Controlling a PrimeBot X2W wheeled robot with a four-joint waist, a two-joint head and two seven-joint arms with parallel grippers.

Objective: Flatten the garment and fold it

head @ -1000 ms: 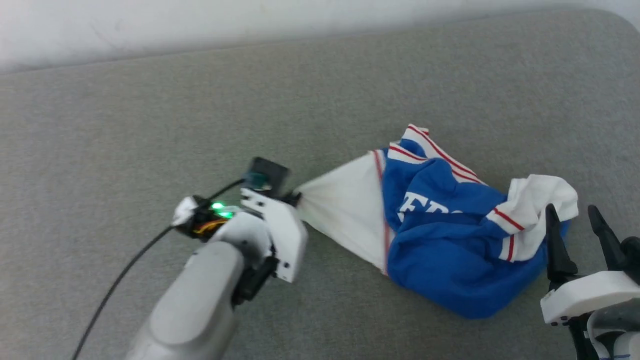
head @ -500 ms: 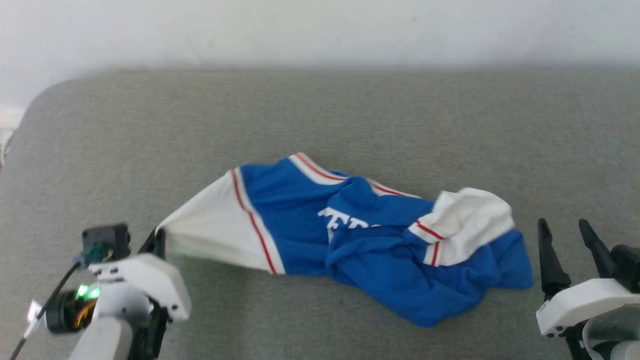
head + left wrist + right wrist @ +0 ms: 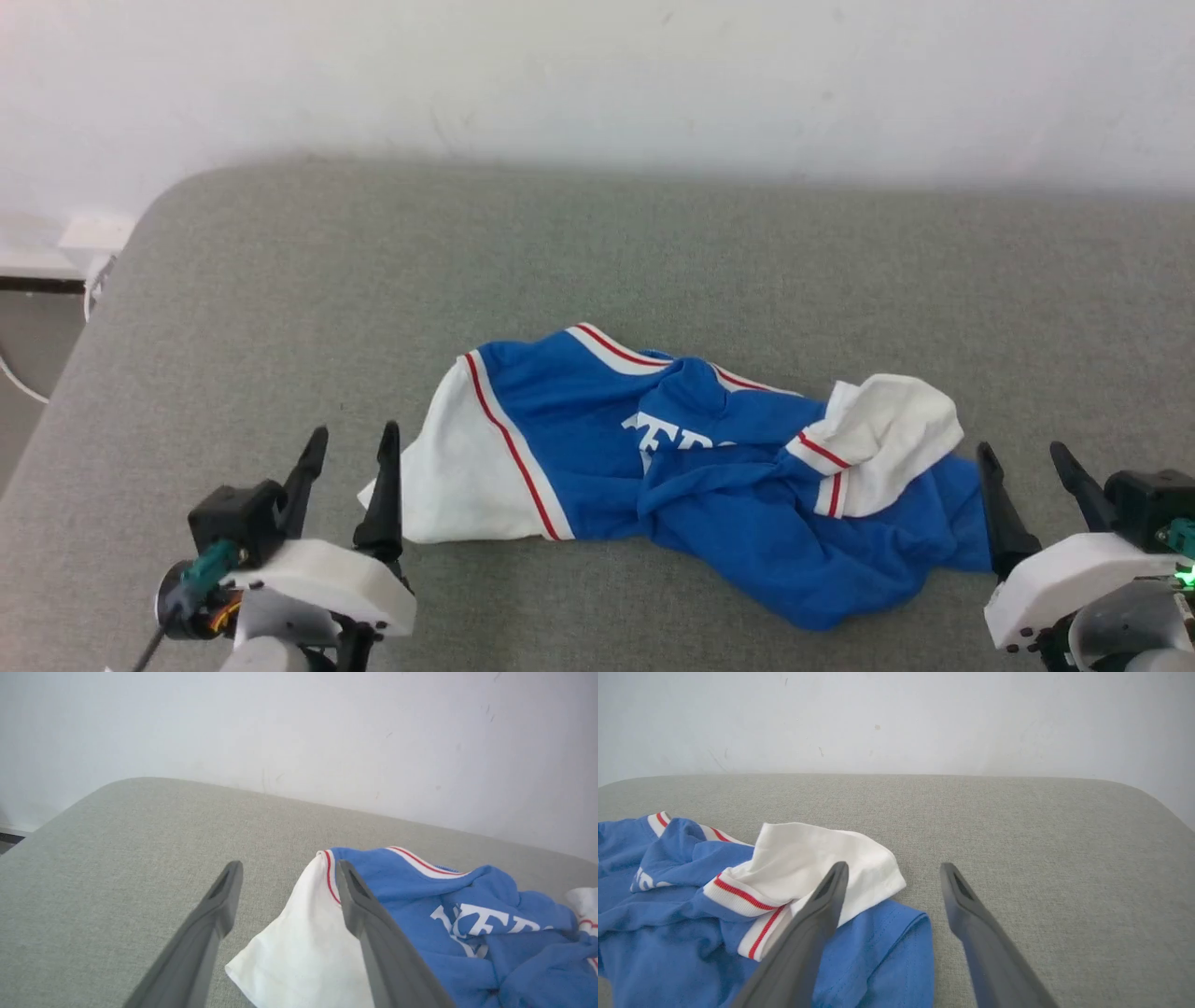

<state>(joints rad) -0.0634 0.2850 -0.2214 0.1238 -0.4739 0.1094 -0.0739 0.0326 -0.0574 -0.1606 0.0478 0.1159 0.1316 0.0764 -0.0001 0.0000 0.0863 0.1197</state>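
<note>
- Left gripper (image 3: 355,431) (image 3: 288,864): jaws spread wide, gripping nothing. Fingers point away from the robot across the grey pad (image 3: 597,261).
- Between these jaws, in the left wrist view: bare pad near the tips, and lower down the loose corner of the left white sleeve (image 3: 448,476) (image 3: 299,952).
- The jaw on the garment's side crosses over the sleeve's red-striped seam in that view. I cannot tell whether it touches the cloth.
- Garment (image 3: 728,467) (image 3: 406,877) (image 3: 668,896): lies on the pad in the stretch between the two grippers, spread sideways but bunched and creased, not flat.
- Left sleeve fans out limp toward the left jaws. The blue body is heaped in folds past it.
- White lettering (image 3: 681,439) (image 3: 481,924): partly swallowed by a fold, about midway between the grippers.
- Right white sleeve (image 3: 896,429) (image 3: 808,858): flopped back over the blue body, just inboard of the right jaws.
- Right gripper (image 3: 1019,450) (image 3: 894,865): jaws wide apart, nothing held.
- Its inboard jaw overlaps the right sleeve's edge and the blue hem in the right wrist view; contact unclear. The gap between the jaws shows sleeve and blue cloth on its inboard side; the outboard jaw sits over bare pad.
- Beyond both sets of tips: open pad, then a pale wall (image 3: 597,75).
</note>
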